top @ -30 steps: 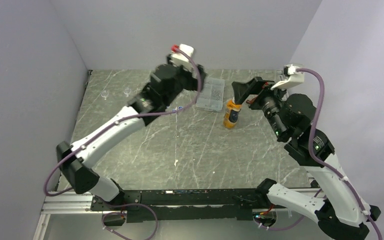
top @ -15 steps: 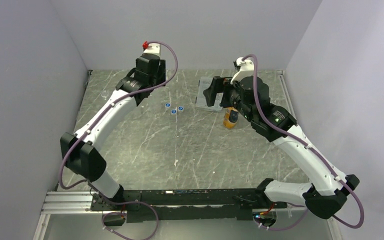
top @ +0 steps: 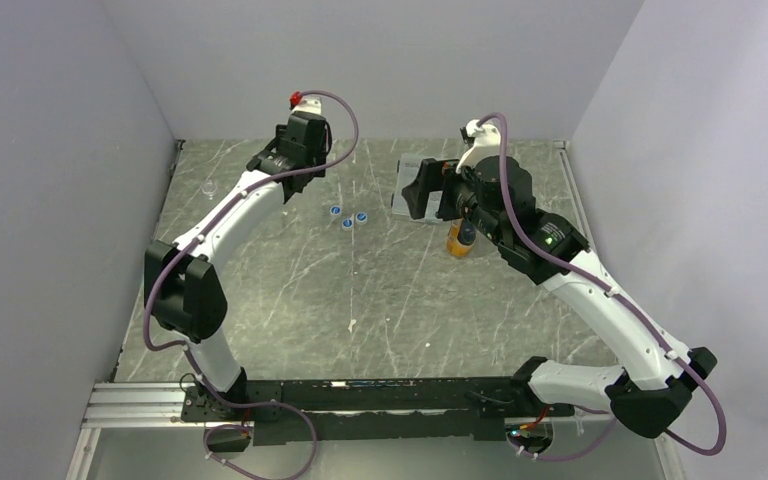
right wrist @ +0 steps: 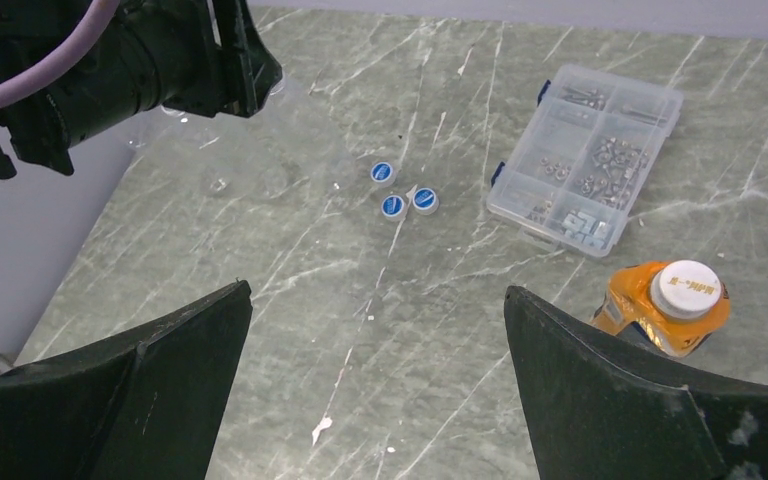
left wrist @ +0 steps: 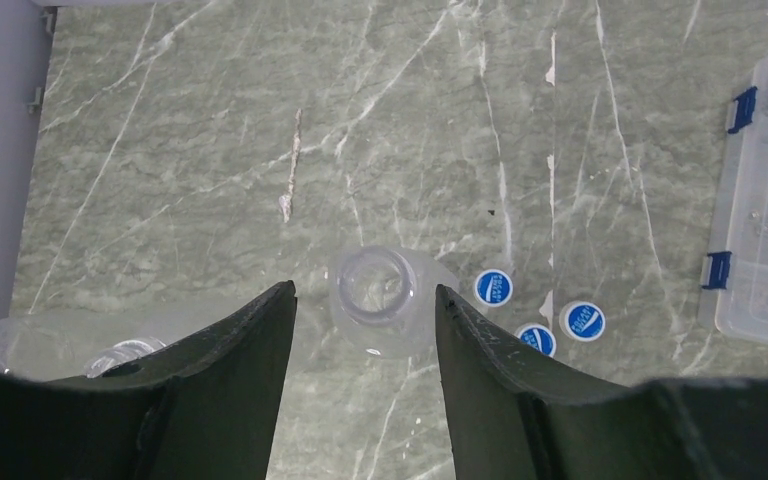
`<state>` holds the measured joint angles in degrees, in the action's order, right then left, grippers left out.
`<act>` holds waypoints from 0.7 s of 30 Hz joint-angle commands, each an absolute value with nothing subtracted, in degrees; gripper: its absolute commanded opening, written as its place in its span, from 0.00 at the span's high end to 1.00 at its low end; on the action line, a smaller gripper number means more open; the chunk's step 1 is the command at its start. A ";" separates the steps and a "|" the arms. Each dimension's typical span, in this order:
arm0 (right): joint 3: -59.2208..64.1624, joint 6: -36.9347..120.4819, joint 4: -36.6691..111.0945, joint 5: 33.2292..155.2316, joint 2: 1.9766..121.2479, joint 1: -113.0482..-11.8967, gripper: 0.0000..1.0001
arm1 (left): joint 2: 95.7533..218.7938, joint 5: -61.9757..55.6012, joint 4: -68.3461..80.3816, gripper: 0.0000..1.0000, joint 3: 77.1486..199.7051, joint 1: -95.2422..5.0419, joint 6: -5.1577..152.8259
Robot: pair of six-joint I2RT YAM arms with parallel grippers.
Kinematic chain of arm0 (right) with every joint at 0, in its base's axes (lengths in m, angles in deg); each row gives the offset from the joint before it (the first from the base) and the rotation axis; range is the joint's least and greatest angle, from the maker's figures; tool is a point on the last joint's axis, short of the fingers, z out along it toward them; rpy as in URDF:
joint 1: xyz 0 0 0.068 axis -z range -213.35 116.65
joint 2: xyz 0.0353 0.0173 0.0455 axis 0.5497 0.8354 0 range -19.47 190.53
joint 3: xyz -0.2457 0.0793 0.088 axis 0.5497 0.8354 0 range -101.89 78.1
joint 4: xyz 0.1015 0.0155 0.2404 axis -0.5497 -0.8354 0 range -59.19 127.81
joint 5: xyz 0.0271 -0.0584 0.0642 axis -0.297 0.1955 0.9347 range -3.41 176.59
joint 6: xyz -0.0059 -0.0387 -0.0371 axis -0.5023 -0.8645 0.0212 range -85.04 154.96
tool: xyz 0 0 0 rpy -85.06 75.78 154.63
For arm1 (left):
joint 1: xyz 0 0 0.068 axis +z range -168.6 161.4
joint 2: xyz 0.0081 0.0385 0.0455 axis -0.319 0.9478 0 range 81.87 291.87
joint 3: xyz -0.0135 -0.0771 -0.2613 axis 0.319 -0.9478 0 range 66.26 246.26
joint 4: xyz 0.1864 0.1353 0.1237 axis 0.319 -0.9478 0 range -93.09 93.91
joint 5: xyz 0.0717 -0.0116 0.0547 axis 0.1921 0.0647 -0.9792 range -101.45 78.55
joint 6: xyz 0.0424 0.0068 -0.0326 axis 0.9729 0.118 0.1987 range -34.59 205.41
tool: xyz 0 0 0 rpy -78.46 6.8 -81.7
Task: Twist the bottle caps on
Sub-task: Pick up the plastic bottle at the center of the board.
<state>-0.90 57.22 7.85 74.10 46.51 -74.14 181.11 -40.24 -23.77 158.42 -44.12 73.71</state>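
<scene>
Marble tabletop [left wrist: 210,150]: orange bottle [right wrist: 625,305] capped, clear bottle [left wrist: 380,330] not, blue caps [left wrist: 537,340] loose at its four o'clock. Left gripper [left wrist: 363,291] half-open around it; right gripper [right wrist: 375,292] wide, empty.

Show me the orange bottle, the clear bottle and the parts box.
orange bottle [right wrist: 625,305], right wrist view, orange shoulder.
clear bottle [left wrist: 385,322], left wrist view, shoulder below mouth.
parts box [right wrist: 588,160], right wrist view, lid centre.

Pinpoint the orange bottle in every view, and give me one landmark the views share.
Top external: orange bottle right of centre.
Left wrist: not in it.
Right wrist: orange bottle at lower right.
Shared landmark: three blue caps, seen in all views.
</scene>
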 commanded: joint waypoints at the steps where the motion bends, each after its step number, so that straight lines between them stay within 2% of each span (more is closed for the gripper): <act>1: -0.32 57.81 9.38 75.07 45.57 -74.08 0.01 | 181.92 -40.34 -20.56 0.42 160.75 -43.25 74.59; 9: 0.14 57.77 9.32 74.64 45.25 -74.06 0.01 | 183.15 -39.58 -20.76 0.45 160.46 -42.92 73.75; 14: 0.27 57.55 9.37 74.59 45.74 -74.04 0.01 | 183.24 -39.53 -20.54 0.52 159.96 -42.86 73.93; 16: 0.53 57.35 9.58 74.47 45.83 -74.08 0.01 | 183.12 -39.27 -20.72 0.61 160.03 -42.86 74.32; 19: 1.03 56.30 10.24 74.65 45.94 -74.04 0.01 | 182.65 -38.78 -21.61 0.84 160.48 -42.83 75.27; 21: 1.63 55.20 11.46 75.40 45.90 -74.04 0.01 | 182.07 -37.77 -22.51 0.96 161.08 -42.77 75.84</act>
